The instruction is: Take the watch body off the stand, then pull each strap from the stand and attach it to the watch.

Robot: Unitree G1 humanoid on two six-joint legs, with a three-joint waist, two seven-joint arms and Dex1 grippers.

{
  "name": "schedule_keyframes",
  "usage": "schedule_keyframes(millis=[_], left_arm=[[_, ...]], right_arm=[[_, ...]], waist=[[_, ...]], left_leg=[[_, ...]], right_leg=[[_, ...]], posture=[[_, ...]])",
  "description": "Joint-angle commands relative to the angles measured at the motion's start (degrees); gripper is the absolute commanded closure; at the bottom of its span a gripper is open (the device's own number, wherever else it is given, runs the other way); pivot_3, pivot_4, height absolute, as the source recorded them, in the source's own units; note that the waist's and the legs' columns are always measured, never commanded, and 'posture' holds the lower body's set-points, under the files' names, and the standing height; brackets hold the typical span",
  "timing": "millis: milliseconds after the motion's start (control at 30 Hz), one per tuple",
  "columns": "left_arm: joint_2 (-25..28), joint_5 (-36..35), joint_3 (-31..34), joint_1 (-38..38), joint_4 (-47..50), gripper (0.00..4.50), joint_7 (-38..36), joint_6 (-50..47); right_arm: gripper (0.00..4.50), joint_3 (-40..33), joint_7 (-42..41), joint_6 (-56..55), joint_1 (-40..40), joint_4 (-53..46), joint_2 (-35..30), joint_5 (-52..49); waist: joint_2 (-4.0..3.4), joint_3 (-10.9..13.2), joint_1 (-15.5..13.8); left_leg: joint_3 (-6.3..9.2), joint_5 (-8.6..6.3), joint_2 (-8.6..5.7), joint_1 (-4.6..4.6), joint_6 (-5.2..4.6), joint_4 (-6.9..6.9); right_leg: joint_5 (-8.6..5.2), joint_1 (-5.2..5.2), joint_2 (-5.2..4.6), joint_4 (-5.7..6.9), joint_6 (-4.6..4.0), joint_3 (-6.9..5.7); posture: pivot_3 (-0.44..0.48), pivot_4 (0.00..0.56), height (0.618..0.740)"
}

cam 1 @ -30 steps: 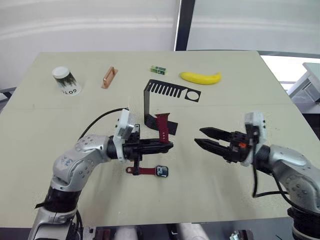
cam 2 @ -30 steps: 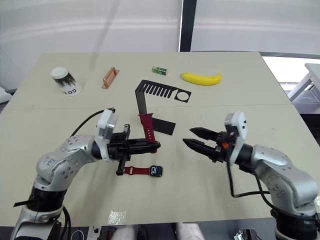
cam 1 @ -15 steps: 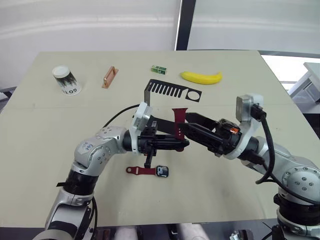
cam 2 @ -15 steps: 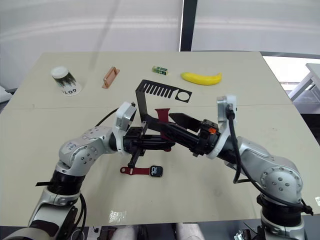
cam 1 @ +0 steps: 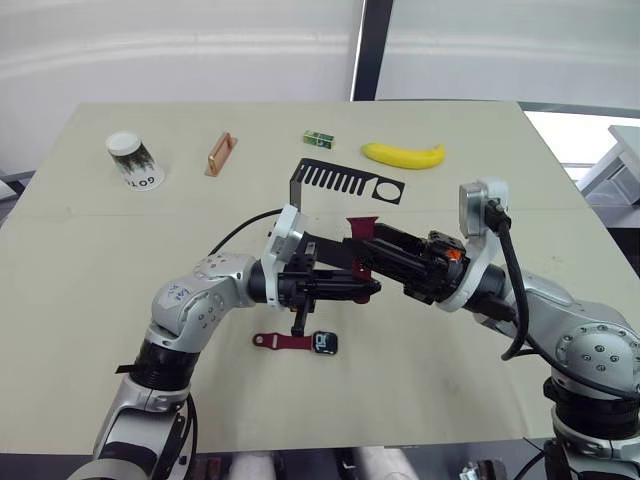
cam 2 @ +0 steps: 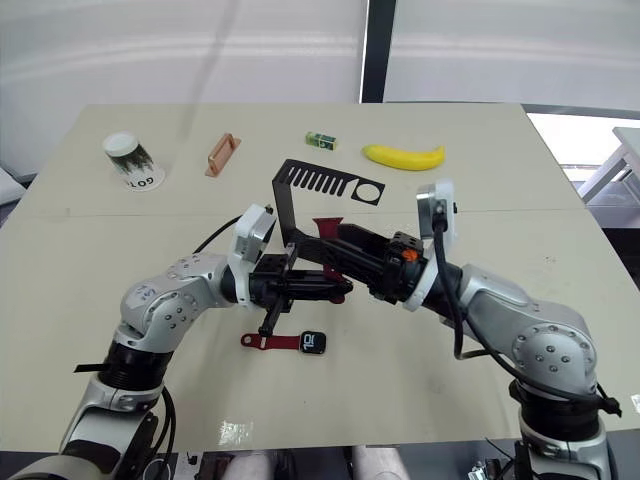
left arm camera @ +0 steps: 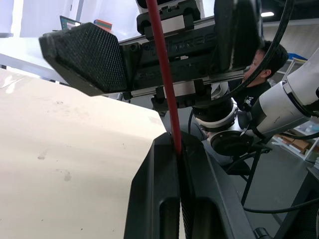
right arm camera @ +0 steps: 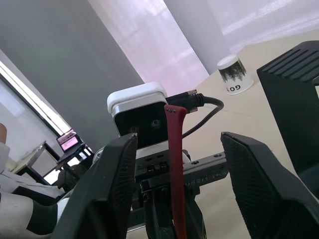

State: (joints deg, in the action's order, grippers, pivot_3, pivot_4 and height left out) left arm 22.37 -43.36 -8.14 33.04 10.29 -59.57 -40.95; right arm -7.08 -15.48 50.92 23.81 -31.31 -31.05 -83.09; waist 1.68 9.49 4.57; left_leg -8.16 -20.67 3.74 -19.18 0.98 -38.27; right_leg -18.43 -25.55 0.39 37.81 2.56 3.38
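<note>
Right tool (cam 1: 362,247), jaws wide, has closed in around the strap (cam 1: 361,243) pinched in the left tool (cam 1: 370,289).

A pale beige table (cam 1: 90,250) stands before a white wall split by a dark vertical post (cam 1: 368,50), with bright light falling at the right edge, while the left wrist view catches a person (left arm camera: 264,59) seated among office clutter in the room behind
</note>
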Motion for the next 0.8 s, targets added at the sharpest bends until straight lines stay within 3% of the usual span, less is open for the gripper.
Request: schedule_keyframes(millis=[33, 467, 533, 800], left_arm=[[-0.88, -0.86, 0.63, 0.62, 1.36, 4.5, 0.2, -0.04], [-2.24, -1.61, 1.68, 0.65, 1.4, 4.5, 1.25, -1.17], [-2.52, -1.93, 1.91, 0.82, 1.44, 4.5, 1.57, -1.56], [-3.01, -2.22, 2.52, 1.4, 0.92, 4.5, 1.91, -1.95]], right_arm=[[1.67, -0.58, -0.51, -2.48, 0.4, -1.91, 0.72, -0.28], [1.67, -0.44, 0.9, -4.8, -0.48, -2.1, 2.01, -0.66], [2.52, -0.31, 0.69, -4.73, -0.69, -2.3, 1.82, -0.36], [2.52, -0.58, 1.0, -5.14, -0.89, -2.41, 1.96, -0.26]], waist=[[0.0, 0.0, 0.03], [0.0, 0.0, 0.04], [0.0, 0.0, 0.04], [0.0, 0.0, 0.02]], left_leg=[[0.0, 0.0, 0.0, 0.0, 0.0, 0.0], [0.0, 0.0, 0.0, 0.0, 0.0, 0.0], [0.0, 0.0, 0.0, 0.0, 0.0, 0.0], [0.0, 0.0, 0.0, 0.0, 0.0, 0.0]], right_leg=[[0.0, 0.0, 0.0, 0.0, 0.0, 0.0], [0.0, 0.0, 0.0, 0.0, 0.0, 0.0], [0.0, 0.0, 0.0, 0.0, 0.0, 0.0], [0.0, 0.0, 0.0, 0.0, 0.0, 0.0]], posture=[[0.0, 0.15, 0.74], [0.0, 0.15, 0.74], [0.0, 0.15, 0.74], [0.0, 0.15, 0.74]])
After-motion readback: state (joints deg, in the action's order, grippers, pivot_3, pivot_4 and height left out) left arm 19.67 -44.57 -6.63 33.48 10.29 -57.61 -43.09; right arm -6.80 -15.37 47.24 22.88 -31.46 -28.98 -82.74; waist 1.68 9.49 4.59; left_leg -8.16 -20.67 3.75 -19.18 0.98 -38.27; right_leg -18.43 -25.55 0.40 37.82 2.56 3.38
